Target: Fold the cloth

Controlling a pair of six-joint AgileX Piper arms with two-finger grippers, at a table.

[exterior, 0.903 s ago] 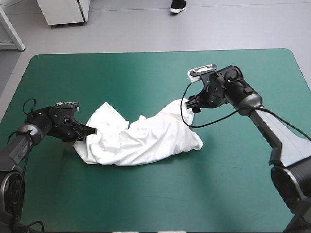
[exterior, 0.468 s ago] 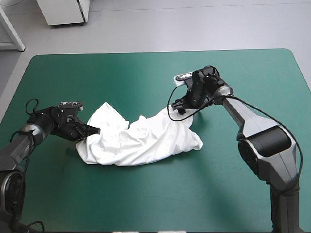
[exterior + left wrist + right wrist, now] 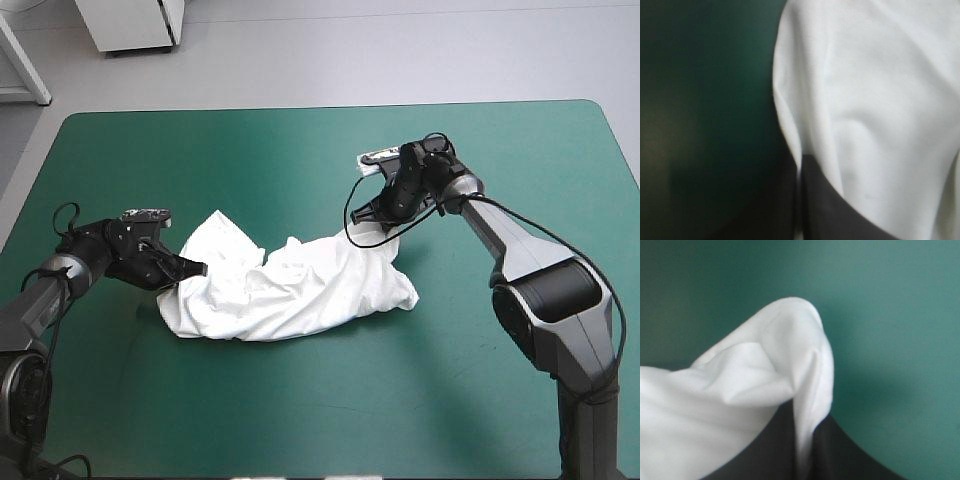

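Note:
The white T-shirt [image 3: 290, 285] lies as a crumpled heap across the middle of the table. My left gripper [image 3: 193, 269] is low at the heap's left end, shut on a fold of the cloth. In the left wrist view the white T-shirt's edge is pinched between the black fingers [image 3: 840, 220]. My right gripper [image 3: 384, 222] is at the heap's far right corner. In the right wrist view its fingers [image 3: 850, 455] meet around a raised fold of the T-shirt [image 3: 785, 350], with a strip of cloth pinched between them.
The teal-green cover [image 3: 300, 400] spreads around the heap on all sides, widest toward the near edge and the far left corner.
The right arm swung left to the T-shirt's far right corner and its fingers shut on the cloth. The left gripper closed on the left fold and barely moved.

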